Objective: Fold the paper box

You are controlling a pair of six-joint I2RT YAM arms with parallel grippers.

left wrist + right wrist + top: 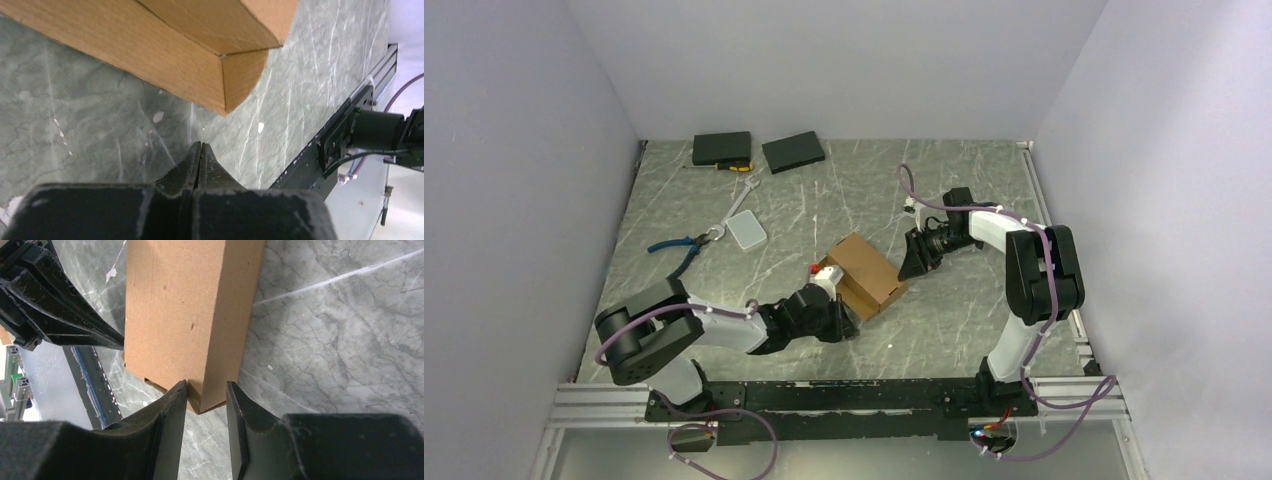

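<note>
Two claws flank the plain brown corrugated cardboard box [866, 268] lying mid-way on the grey marbled surface [944, 325]. The left claw [200, 146] is pressed together, empty, near one corner. The right claw [207, 390] is apart, another corner showing between its fingers.

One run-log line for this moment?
brown cardboard paper box: partly folded, one side open | left gripper: shut, empty, tip just short of box | right gripper: astride box corner, grip unclear

Closed fingers [187, 167] near paper box [150, 50]
</note>
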